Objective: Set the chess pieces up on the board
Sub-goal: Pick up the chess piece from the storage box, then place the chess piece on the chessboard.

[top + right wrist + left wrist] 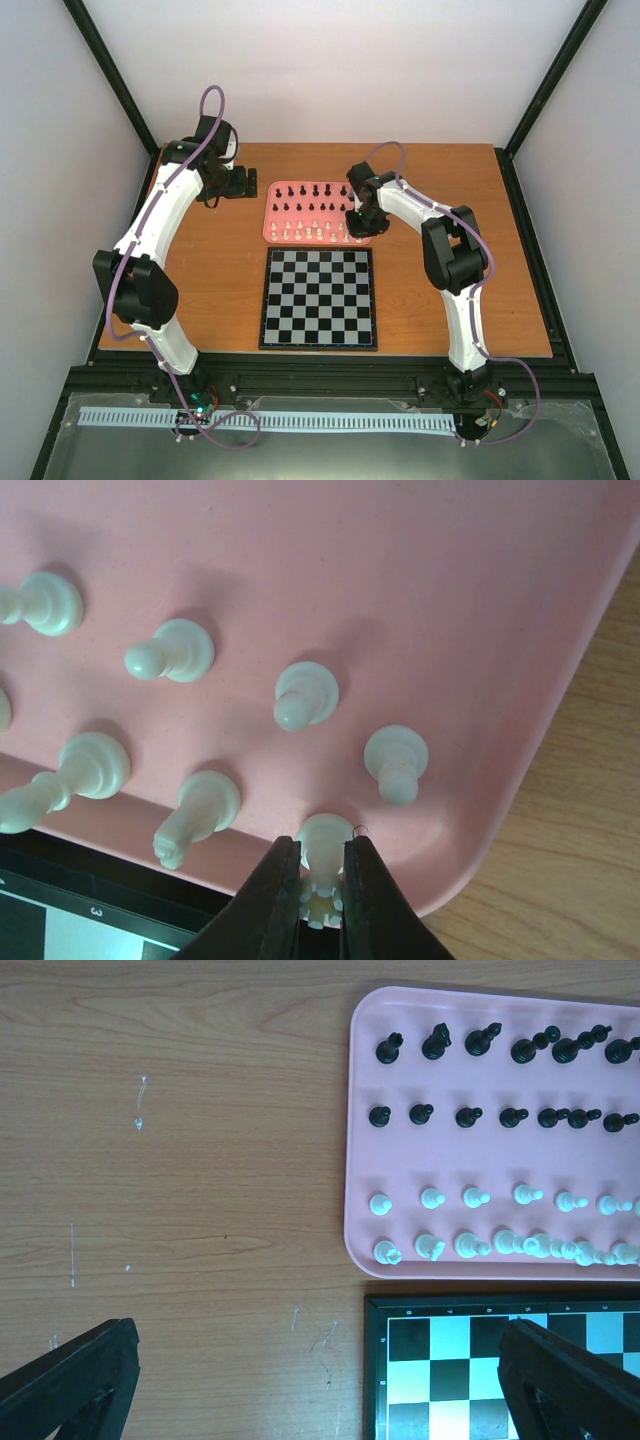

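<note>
On the tabletop (200, 300), the board (319, 297) lay with no men on it, just nearer the arm bases than the pink tray (268, 235), which carried the chess pieces (470, 1117) in rows. The right claw (320, 880) was clenched on an upright cream-white piece (322, 840) at the tray's near right corner, so the board lay just base-ward of it. The left claw (320, 1390) hung released left of the tray, holding nothing.
</note>
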Robot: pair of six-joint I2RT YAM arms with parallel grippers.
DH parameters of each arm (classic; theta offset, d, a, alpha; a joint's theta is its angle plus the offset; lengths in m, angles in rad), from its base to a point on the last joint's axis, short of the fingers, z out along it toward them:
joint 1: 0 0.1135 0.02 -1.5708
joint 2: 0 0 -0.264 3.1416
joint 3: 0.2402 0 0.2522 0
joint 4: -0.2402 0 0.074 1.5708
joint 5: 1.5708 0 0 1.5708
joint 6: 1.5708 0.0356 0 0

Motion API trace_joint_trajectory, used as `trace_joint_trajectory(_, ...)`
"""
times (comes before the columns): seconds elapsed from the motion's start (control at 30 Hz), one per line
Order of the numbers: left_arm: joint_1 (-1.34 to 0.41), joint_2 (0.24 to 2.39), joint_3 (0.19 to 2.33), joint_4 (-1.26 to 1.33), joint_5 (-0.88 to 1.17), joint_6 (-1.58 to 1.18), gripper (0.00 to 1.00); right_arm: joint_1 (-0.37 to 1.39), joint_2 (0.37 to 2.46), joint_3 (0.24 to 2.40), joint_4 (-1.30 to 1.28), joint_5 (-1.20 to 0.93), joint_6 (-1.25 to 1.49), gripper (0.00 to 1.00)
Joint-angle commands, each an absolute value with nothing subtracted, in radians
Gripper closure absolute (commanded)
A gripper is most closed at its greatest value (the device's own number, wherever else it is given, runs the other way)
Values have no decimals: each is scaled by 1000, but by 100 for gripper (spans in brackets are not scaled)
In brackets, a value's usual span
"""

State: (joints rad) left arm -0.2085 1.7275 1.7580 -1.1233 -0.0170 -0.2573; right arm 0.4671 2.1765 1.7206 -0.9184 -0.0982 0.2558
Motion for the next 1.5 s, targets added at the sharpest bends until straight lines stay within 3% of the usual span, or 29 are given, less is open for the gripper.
trace_joint_trajectory(0.0, -209, 1737, 1764, -1124, -26, -245, 0, 473, 2188, 1752, -933, -99, 253, 97)
trace_joint_trajectory(0.43, -209, 1740, 1759, -1124, -19, -245, 0, 474, 2053, 1781, -1002, -62, 229, 97)
trace_joint_trajectory(0.73, -209, 1747, 1751, -1115, -9, -248, 0, 493, 1924, 1624, -993, -44, 237, 97)
trace_joint_trajectory(1.47, -209, 1756, 1755, -1118, -8, -247, 0, 579, 1909, 1456, -872, 88, 297, 97)
